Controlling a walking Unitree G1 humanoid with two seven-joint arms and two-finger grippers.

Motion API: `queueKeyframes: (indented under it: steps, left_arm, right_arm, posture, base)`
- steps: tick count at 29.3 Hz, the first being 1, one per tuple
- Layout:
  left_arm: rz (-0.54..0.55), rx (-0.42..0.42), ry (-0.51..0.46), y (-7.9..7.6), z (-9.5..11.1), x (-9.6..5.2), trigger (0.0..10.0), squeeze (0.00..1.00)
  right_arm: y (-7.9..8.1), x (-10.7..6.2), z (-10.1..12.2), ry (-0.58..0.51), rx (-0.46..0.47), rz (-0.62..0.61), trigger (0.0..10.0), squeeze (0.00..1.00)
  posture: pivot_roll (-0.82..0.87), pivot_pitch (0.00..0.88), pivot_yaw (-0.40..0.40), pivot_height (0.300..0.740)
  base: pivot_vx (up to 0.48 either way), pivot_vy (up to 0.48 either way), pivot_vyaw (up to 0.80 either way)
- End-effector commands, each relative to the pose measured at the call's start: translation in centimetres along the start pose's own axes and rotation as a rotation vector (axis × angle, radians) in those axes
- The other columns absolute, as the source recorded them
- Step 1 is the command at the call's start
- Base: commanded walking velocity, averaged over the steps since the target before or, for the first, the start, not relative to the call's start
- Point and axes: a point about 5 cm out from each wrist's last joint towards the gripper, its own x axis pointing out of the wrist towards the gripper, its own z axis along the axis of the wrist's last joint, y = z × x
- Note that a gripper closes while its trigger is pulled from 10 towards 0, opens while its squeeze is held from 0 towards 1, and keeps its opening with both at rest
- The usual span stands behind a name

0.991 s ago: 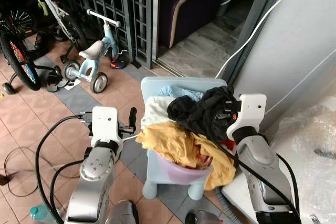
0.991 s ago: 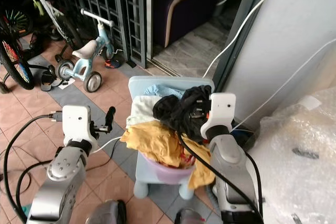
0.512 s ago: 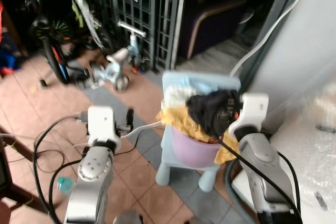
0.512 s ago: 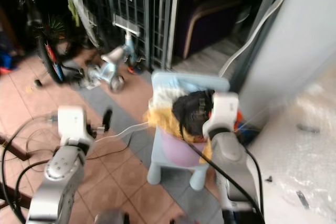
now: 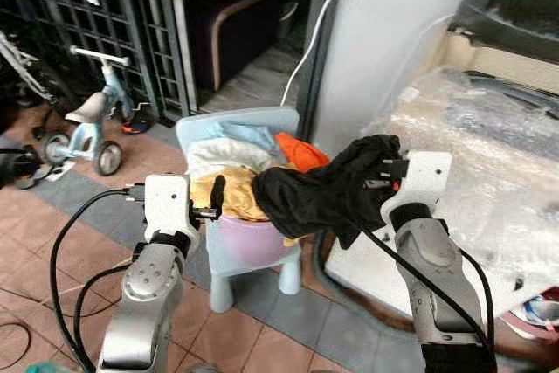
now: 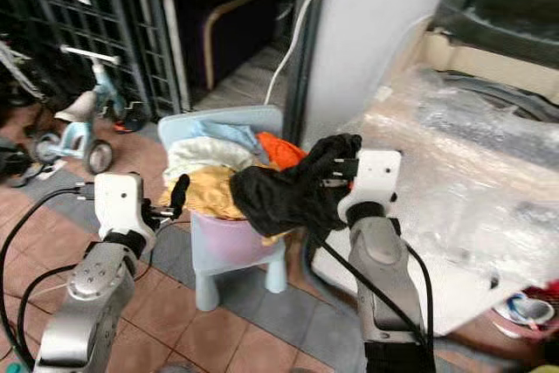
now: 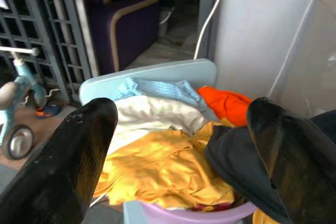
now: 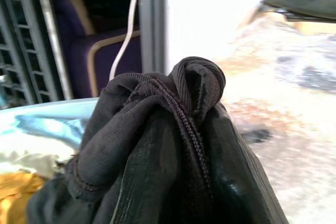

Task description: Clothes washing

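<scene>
My right gripper is shut on a black garment, which hangs in the air to the right of the laundry pile and trails back over its edge. In the right wrist view the black cloth bunches between the fingers. A purple basin on a light blue child's chair holds yellow, white, light blue and orange clothes. My left gripper is open just left of the pile; its fingers frame the clothes in the left wrist view.
A plastic-wrapped white appliance stands to the right, with a dark raised lid at the back. Behind are a metal grille, an open doorway with a dark armchair, and a small blue balance bike. A white cable runs down the wall.
The view has swung to the right, bringing the wrapped appliance into sight. My right gripper has carried the black garment off the pile toward the right. The left gripper stays beside the pile.
</scene>
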Motion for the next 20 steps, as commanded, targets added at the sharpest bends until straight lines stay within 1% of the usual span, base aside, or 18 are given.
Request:
queueKeyframes:
  steps: [1, 10, 15, 20]
  left_arm:
    - [-0.029, -0.007, -0.024, -0.75, 0.54, 0.21, 10.0, 0.0]
    - [-0.035, -0.006, -0.026, -0.84, 0.56, 0.29, 10.0, 0.0]
    - [-0.032, -0.011, -0.018, -0.85, 0.44, 0.34, 10.0, 0.0]
    - [-0.029, -0.014, -0.015, -0.85, 0.39, 0.35, 10.0, 0.0]
  right_arm:
    - [-0.52, 0.22, 0.48, -0.021, -0.014, -0.018, 10.0, 0.0]
    - [-0.51, 0.4, 0.46, -0.026, -0.022, -0.02, 10.0, 0.0]
    - [-0.42, 0.49, 0.39, -0.027, -0.021, -0.019, 10.0, 0.0]
    - [-0.33, 0.56, 0.38, -0.028, -0.019, -0.018, 10.0, 0.0]
  posture:
    - [-0.02, 0.0, -0.023, 0.74]
    - [-0.02, 0.0, -0.025, 0.74]
    - [-0.02, 0.0, -0.025, 0.74]
    - [-0.02, 0.0, -0.025, 0.74]
  base:
    - [0.319, -0.326, -0.8]
    - [0.356, -0.31, -0.8]
    - [0.287, 0.0, -0.67]
    - [0.0, 0.0, -0.78]
